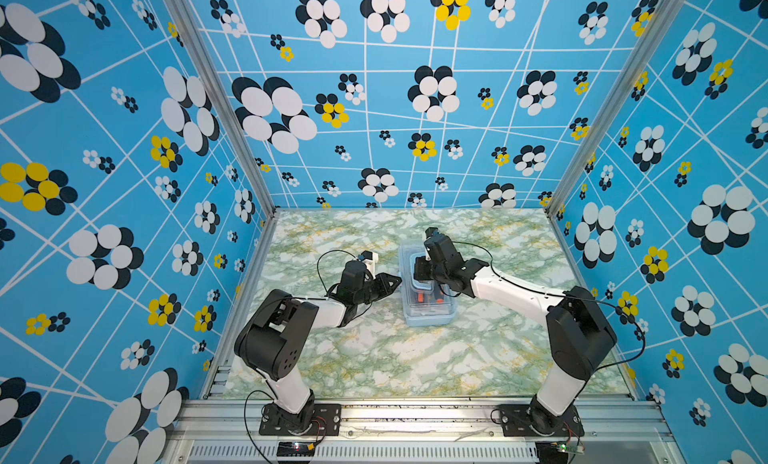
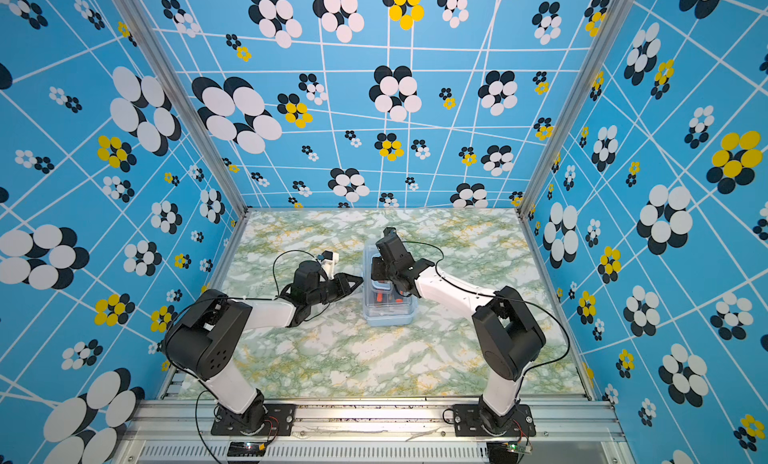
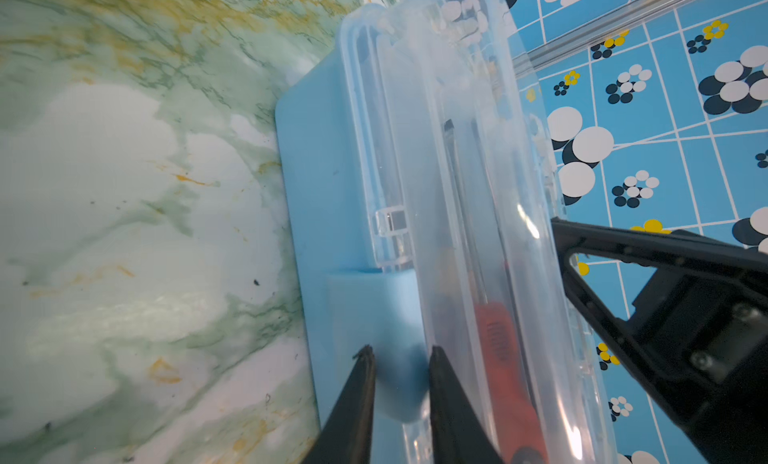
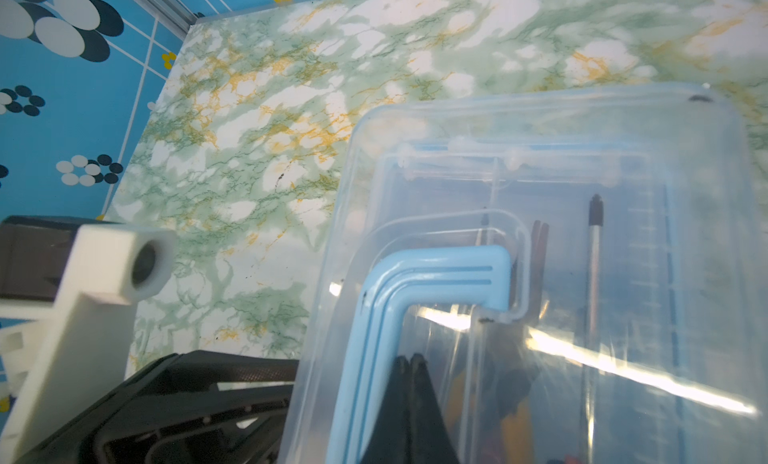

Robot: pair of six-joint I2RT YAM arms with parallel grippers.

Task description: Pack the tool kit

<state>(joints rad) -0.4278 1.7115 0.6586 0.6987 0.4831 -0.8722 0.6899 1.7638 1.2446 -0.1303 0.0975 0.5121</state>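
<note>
Closing step: the left gripper [image 3: 399, 358], narrowly parted, seemingly pinches the side latch [image 3: 374, 304] of the translucent light-blue plastic tool box [image 1: 430, 318]. The right gripper [image 4: 409, 360], closed and empty, rests on the clear lid [image 4: 540, 121]. Next, the latch needs snapping shut.

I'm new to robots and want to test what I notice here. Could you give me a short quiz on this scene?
1. True or false: tools lie loose on the table.
2. What sits between the left fingers? A) the blue latch on the box B) a spanner C) a cable
3. What colour is the screwdriver handle inside the box?
Key: 1 false; 2 A; 3 orange.
</note>
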